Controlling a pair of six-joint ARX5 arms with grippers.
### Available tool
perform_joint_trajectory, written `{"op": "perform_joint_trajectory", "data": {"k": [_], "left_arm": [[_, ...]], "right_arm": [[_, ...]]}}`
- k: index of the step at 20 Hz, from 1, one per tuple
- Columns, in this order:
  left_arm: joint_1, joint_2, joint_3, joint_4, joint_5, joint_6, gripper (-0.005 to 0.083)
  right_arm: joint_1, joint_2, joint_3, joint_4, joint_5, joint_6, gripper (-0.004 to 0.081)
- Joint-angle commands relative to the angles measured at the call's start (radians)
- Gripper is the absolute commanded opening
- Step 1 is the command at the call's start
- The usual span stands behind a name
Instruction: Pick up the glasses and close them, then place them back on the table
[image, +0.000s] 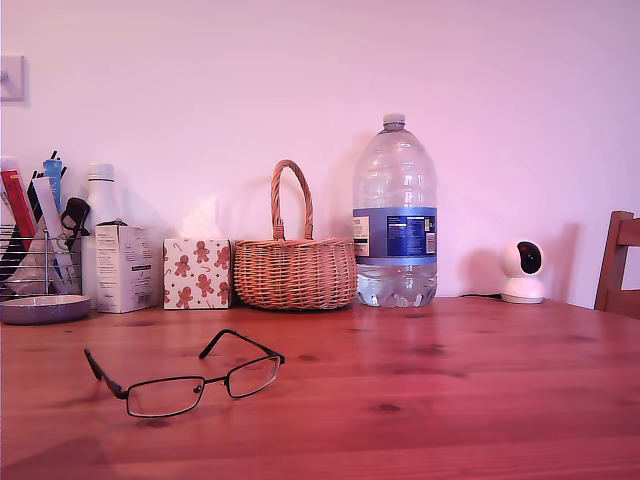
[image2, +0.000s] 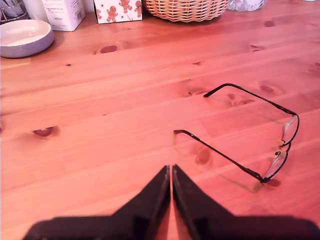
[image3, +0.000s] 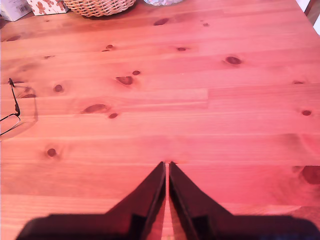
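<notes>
The glasses (image: 212, 380) rest on the table (image: 450, 400) towards the exterior view's left, lenses facing the camera and both thin black temple arms spread open. My first gripper (image2: 171, 167) hovers low over the wood, shut with nothing in it, a short way from the glasses (image2: 225, 157). My second gripper (image3: 166, 164) is also shut and empty over bare table (image3: 200, 100); only a sliver of the glasses (image3: 15, 100) shows at that picture's edge. Neither arm appears in the exterior view.
Along the back wall stand a wire holder of pens (image: 35, 230), a grey dish (image: 45, 308), a white carton (image: 125, 265), a gingerbread-print box (image: 197, 273), a wicker basket (image: 295, 270), a big water bottle (image: 395, 215) and a white camera (image: 522, 272). A chair back (image: 620, 260) shows at the exterior view's right.
</notes>
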Motion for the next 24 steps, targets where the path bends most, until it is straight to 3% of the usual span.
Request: {"op": "perform_joint_trajectory", "data": {"k": [1, 8, 11, 16, 21, 24], "left_arm": [[0.002, -0.002, -0.014, 0.055, 0.058, -0.021, -0.0019], [0.002, -0.002, -0.014, 0.075, 0.061, -0.023, -0.0019], [0.002, -0.002, -0.014, 0.185, 0.151, -0.104, -0.0019], [-0.029, 0.023, 0.013, 0.232, 0.3, -0.099, -0.0019], [-0.126, 0.216, 0.163, 0.138, 0.352, 0.016, -0.0019], [-0.208, 0.401, 0.267, 0.086, 0.46, 0.043, -0.0019]], "right_arm": [[0.005, 0.004, -0.01, 0.274, 0.045, -0.049, -0.0008], [0.005, 0.004, -0.01, 0.283, 0.043, -0.048, -0.0008], [0.005, 0.004, -0.01, 0.307, -0.029, 0.016, -0.0008], [0.02, 0.021, -0.01, 0.317, -0.136, 0.074, -0.001], [0.11, 0.12, -0.01, 0.319, -0.179, 0.121, -0.001], [0.172, 0.2, -0.01, 0.346, -0.185, 0.166, -0.001]]}}
